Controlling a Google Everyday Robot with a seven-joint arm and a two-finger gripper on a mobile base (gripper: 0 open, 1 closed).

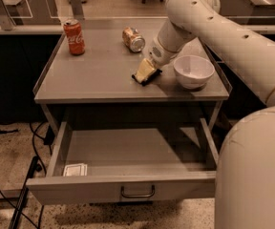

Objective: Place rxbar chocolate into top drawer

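Now my yellowish claw sits over the flat, dark-wrapped rxbar chocolate left of the white round bowl, clamped or not I cannot tell; it looks light, stiff, slick, best pinched across its long edges.

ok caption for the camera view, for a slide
Gripper at the rxbar on the tabletop, beside a white bowl; top drawer open below with a white packet inside.

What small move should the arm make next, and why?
Probably a short lift straight up, if the hold is sure: the gripper is down on the chocolate bar on the tabletop, beside the bowl, and the top drawer stands open.
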